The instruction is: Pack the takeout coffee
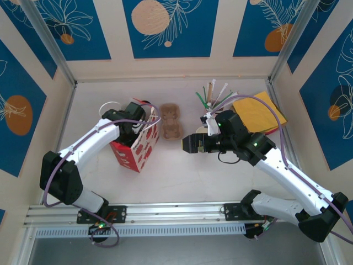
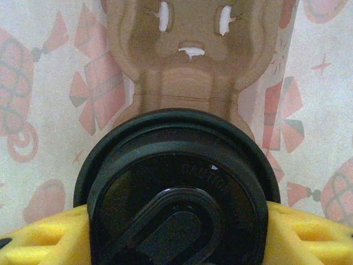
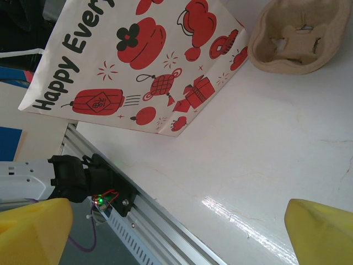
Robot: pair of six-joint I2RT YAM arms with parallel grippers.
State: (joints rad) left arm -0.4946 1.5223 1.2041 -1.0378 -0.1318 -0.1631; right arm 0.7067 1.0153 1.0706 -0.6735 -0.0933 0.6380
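Item: takeout coffee (image 2: 176, 182), black lid facing the left wrist camera, pinched between the yellow pads (image 2: 38, 237) of the left gripper (image 2: 176, 234) inside the red-printed paper bag (image 1: 135, 153) (a brown pulp carrier (image 2: 187, 72) shows just beyond the lid). Right gripper (image 1: 190, 144): jaws spread wide, holding nothing, over the table (image 3: 265, 160) near the bag. Tabletop carrier (image 1: 170, 120): just beside the bag.

Bright, even overhead light in the top view leaves soft shadows on the white table (image 1: 182, 176). Right wrist view: glare on the table at five o'clock. Left wrist view: dimmer, with the takeout coffee (image 2: 176, 187) at six o'clock softly blurred.
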